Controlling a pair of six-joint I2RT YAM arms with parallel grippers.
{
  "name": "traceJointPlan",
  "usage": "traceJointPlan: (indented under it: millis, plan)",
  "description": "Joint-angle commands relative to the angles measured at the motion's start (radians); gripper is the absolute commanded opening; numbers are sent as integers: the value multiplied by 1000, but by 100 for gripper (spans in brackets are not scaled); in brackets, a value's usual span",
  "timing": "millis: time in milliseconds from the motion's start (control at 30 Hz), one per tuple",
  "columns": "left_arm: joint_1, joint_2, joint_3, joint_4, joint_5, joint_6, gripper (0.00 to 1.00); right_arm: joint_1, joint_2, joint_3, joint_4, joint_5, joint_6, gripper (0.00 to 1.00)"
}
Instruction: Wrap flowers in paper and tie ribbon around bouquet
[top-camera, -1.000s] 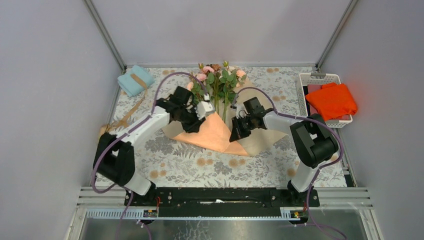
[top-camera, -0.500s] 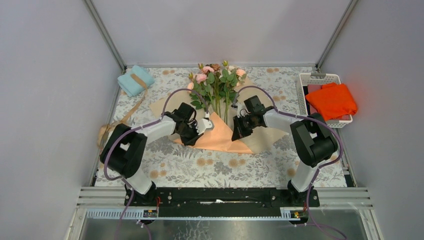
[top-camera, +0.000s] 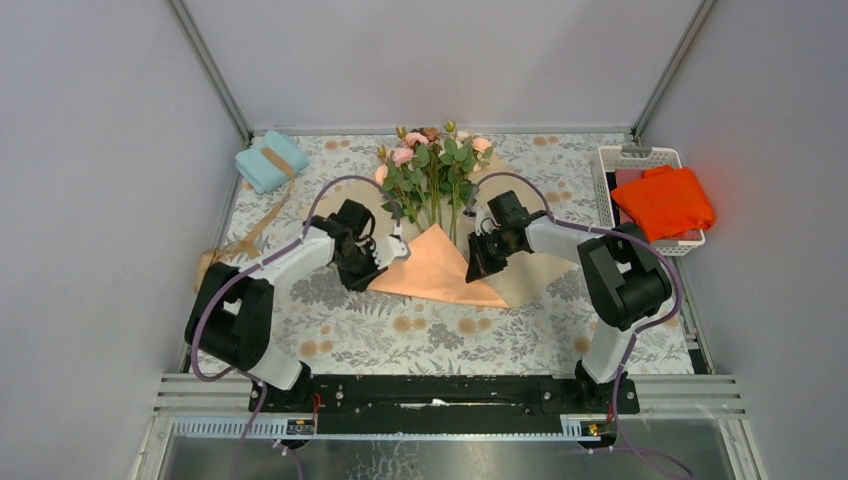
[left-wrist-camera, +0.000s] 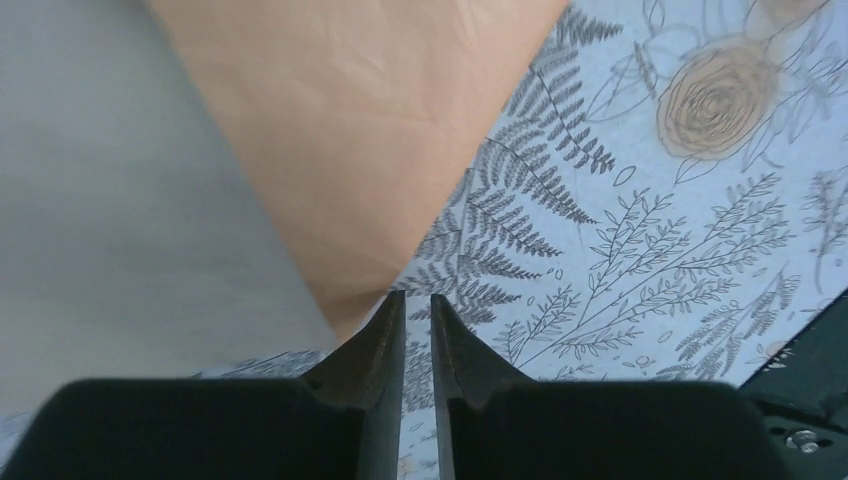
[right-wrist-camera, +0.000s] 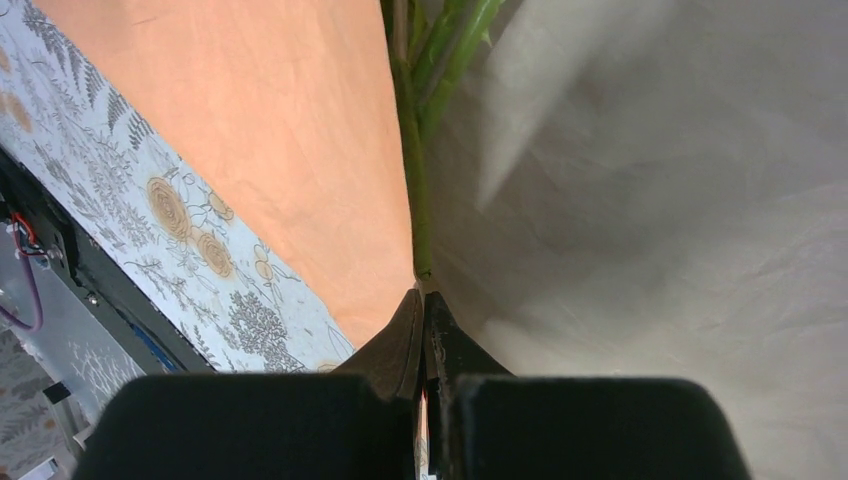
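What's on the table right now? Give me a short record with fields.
paper: large peach-orange crinkly sheet, one flap folded over
flowers: small pink roses on long green stems, lying on the paper
left gripper: jaws barely apart, at the flap's corner
right gripper: shut, at the stem ends
ribbon: narrow tan-brown strip, far left, away from both grippers

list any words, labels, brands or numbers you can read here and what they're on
No readable text in any view.
The paper, the flowers and the white basket show no labels or numbers.
The table cover carries only printed ferns and roses, no letters.
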Motion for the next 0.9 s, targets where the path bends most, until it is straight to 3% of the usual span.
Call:
traceJointPlan:
  millis: [0, 100, 233, 333, 567, 667, 733, 767, 867]
  plan:
    - [-27, -35, 198, -178, 62, 2, 22, -12, 11, 36, -24, 30, -12, 0]
    - [-98, -1, 259, -106, 176, -74, 21, -12, 18, 38, -25, 29, 0, 0]
    - [-143, 106, 216, 230, 243, -345, 18, -12, 26, 38, -8, 28, 18, 3]
    - [-144, 203, 226, 333, 291, -442, 15, -12, 30, 45, -11, 42, 28, 9]
    - [-146, 302, 172, 371, 242, -503, 13, -7, -101, 32, -81, 262, 102, 38]
    - [-145, 316, 154, 356, 256, -520, 13, 41, -212, 37, -147, 501, 128, 37]
    - [-145, 317, 146, 352, 262, -529, 13, 110, -270, 19, -149, 596, 154, 31]
    - [-145, 317, 143, 354, 260, -534, 13, 145, -293, -3, -113, 570, 174, 25]
    - [-145, 312, 129, 357, 263, -547, 13, 178, -305, -150, 177, 206, 337, 10]
